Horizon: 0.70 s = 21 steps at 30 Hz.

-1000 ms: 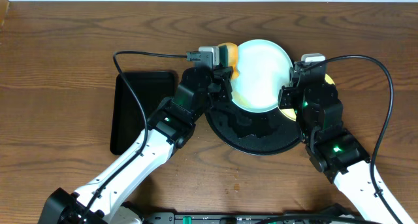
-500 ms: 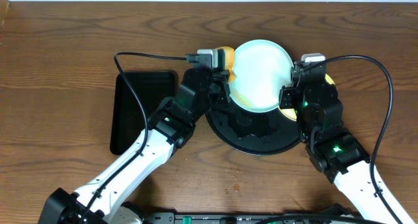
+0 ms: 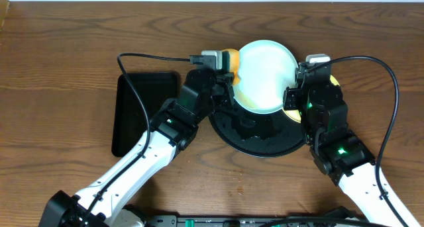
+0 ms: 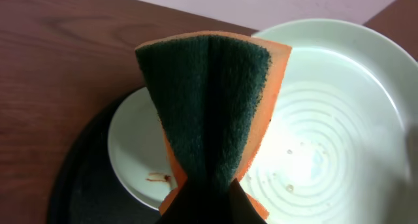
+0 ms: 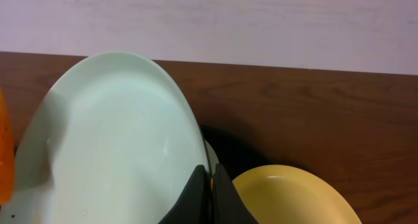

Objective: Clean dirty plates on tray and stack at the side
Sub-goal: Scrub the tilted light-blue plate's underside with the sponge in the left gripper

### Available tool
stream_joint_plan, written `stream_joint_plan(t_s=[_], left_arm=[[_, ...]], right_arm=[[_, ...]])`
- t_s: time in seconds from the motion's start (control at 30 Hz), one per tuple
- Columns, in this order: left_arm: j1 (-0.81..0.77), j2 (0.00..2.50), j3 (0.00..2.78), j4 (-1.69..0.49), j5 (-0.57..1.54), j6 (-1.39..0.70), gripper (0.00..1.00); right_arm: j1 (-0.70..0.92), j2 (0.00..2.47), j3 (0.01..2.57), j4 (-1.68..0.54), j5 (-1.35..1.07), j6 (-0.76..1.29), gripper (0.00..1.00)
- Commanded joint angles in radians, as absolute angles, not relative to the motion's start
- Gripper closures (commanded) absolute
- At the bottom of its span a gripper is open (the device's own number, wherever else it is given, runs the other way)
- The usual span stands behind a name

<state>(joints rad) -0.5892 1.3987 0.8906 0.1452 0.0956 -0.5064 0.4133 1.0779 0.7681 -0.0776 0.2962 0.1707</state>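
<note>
Now the plate (image 3: 265, 71) is held tilted over the far side of the tray (image 3: 262, 147), its right rim clamped by the right gripper (image 5: 210, 178), while the folded sponge (image 4: 209, 100), pinched in the left gripper (image 4: 208, 194), is seen at its left edge, the hollow face lying rightward.
</note>
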Motion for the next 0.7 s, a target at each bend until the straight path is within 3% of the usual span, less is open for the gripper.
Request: stream_joint_plan(t_s=[0.0,0.67], left_arm=[[-0.587,1.385,0.894,0.146,0.131,-0.528,0.92],[-0.585,1.41,0.894,0.123,0.059,-0.524,0.93]], right_arm=[[0.407,1.075,0.775,-0.07,0.31,0.159,0.99],[0.407,1.067,0.775,-0.041,0.273,0.146,0.99]])
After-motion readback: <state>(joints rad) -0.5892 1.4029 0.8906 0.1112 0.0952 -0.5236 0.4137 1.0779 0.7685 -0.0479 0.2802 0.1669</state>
